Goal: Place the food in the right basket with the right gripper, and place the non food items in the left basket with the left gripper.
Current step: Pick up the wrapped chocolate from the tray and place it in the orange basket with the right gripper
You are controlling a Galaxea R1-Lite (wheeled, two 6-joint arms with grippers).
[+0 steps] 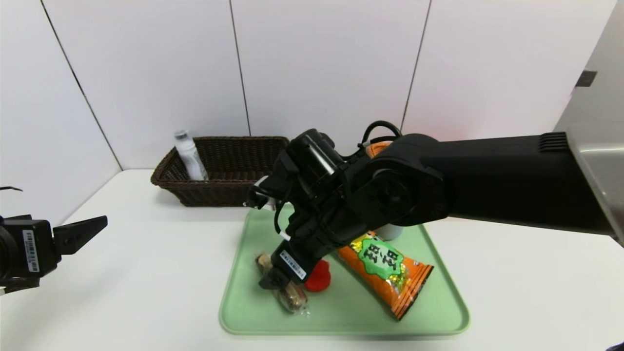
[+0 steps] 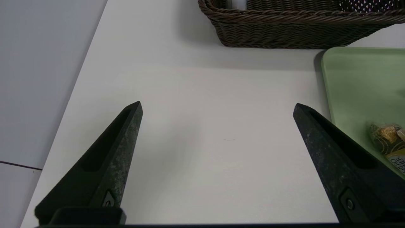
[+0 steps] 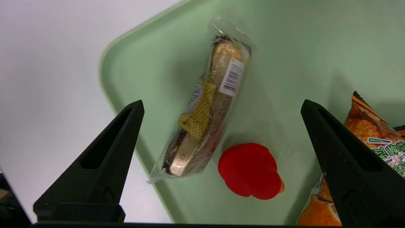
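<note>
My right gripper [image 1: 271, 282] [image 3: 221, 104] hangs open low over the green tray's left part. The clear-wrapped brown-gold bar [image 1: 291, 295] [image 3: 205, 110] and the red duck-like toy [image 1: 318, 278] [image 3: 250, 171] lie between and below its fingers, untouched. The orange snack bag [image 1: 385, 273] [image 3: 373, 133] lies to their right. The clear bottle [image 1: 190, 158] stands in the dark brown basket [image 1: 229, 195] [image 2: 284, 28]. A blue-grey cup [image 1: 390, 233] and the orange basket [image 1: 378, 146] are mostly hidden behind the right arm. My left gripper [image 1: 95, 225] [image 2: 218, 106] is open over bare table at the far left.
The green tray [image 1: 438, 312] [image 2: 357, 82] [image 3: 300, 47] sits at the table's front middle, with the bar [image 2: 389, 139] near its left rim. The white table [image 1: 146, 273] borders a white panelled wall behind the baskets.
</note>
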